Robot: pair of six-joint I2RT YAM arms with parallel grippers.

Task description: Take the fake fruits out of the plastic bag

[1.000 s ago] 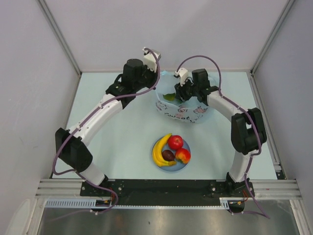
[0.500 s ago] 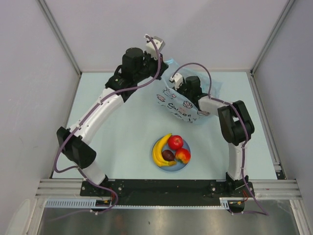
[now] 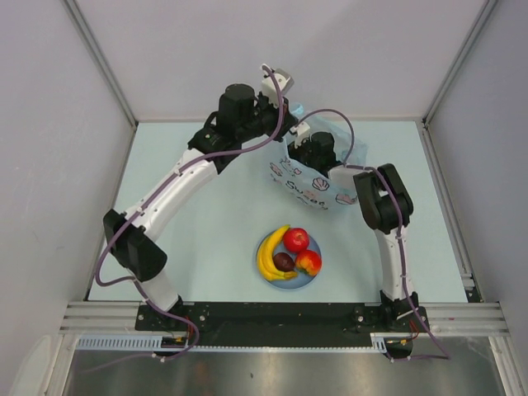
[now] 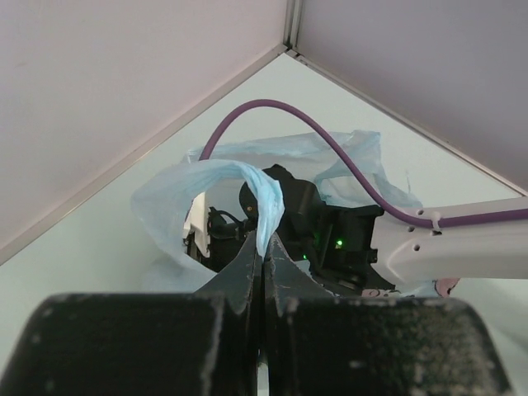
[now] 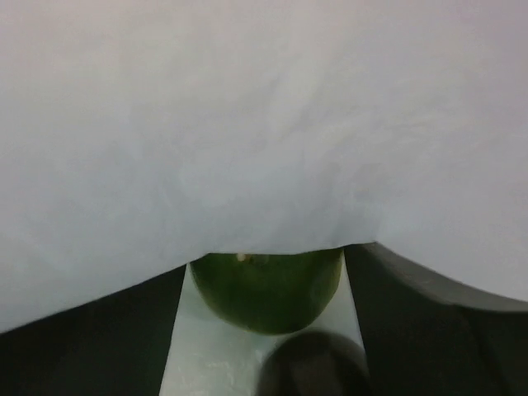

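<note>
the plastic bag (image 3: 309, 180) is being held up at the far middle of the worktop (image 3: 206, 214), between the two arms. it is thin and light blue, crumpled, with pink flowers and dark lettering printed on its slanted side. one of its handles (image 4: 206, 177) is being pinched as a twisted strip by the left claw (image 4: 264, 247), whose fingers are pressed fully together on the film, so that the handle is being drawn into a loop above the bag's mouth.

the right claw (image 5: 266, 272) is being kept inside the bag, with pale film draped over most of its view. its fingers (image 5: 91, 346) are being held apart, and the gap between them is being filled by a glossy round green fruit (image 5: 264, 297); whether it is being squeezed cannot be told. a dark round fruit (image 5: 313, 363) is lying just below it.

near the arms' bases, a round blue plate (image 3: 305, 282) is carrying a curved yellow banana (image 3: 271, 256), a red fruit (image 3: 296, 239), a dark purple one (image 3: 284, 261) and an orange-red one (image 3: 308, 262), all touching.
</note>
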